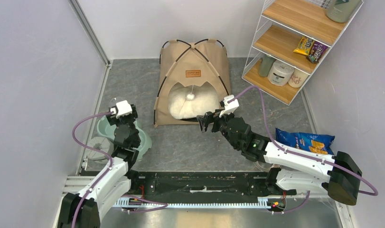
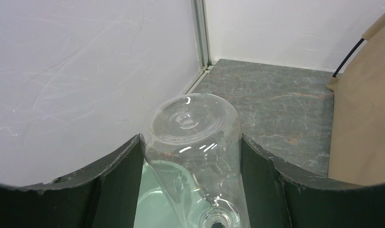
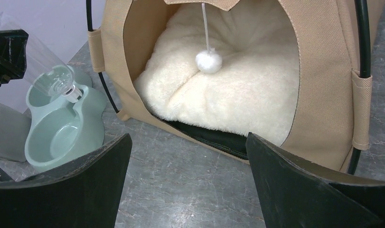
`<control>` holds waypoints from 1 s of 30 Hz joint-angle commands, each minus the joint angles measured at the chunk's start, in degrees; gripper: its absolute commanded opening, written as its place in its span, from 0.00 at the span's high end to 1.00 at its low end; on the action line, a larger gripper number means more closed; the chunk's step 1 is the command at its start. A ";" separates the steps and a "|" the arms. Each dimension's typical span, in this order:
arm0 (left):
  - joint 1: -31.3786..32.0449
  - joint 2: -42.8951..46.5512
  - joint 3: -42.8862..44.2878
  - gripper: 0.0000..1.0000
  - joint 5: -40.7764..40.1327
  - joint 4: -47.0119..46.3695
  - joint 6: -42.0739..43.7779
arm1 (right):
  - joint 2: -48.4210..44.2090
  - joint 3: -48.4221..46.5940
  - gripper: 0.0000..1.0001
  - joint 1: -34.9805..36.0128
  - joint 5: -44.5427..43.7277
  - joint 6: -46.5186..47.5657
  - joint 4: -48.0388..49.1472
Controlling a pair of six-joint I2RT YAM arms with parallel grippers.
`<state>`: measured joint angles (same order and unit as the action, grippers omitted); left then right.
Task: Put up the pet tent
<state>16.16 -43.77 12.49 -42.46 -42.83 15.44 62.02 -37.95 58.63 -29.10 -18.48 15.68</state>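
Tan tent point(image 1: 192, 57) is stood upper centre; right gripper point(image 1: 204, 122) held apart facing it, prob. for tweaks; left gripper point(image 2: 191, 140) clamped on bottle point(image 2: 190, 118).

Clear bottle point(image 2: 192, 137) tilted in green bowl point(image 3: 62, 135) left; blue snack bag point(image 1: 304, 140), shelf point(image 1: 277, 42) right

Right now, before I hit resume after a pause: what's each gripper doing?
Left gripper: closed on the clear bottle.
Right gripper: open, empty, facing the pet tent doorway.
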 commanded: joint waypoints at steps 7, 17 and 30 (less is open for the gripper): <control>0.18 -3.10 -0.56 0.64 -8.75 -6.19 2.55 | 0.82 -2.80 0.03 -0.62 0.61 -0.36 0.93; 0.14 -3.47 -1.29 0.64 -13.56 -8.77 3.44 | 1.09 -2.91 0.03 -0.93 0.88 -0.40 1.90; 0.10 -4.21 -0.18 0.64 -12.95 -8.31 1.85 | 0.94 -2.39 0.03 -1.34 1.42 -0.76 2.01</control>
<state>16.47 -47.99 11.77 -54.89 -50.54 15.94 62.96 -38.41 57.56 -27.90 -18.52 15.77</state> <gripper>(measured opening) 0.735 0.968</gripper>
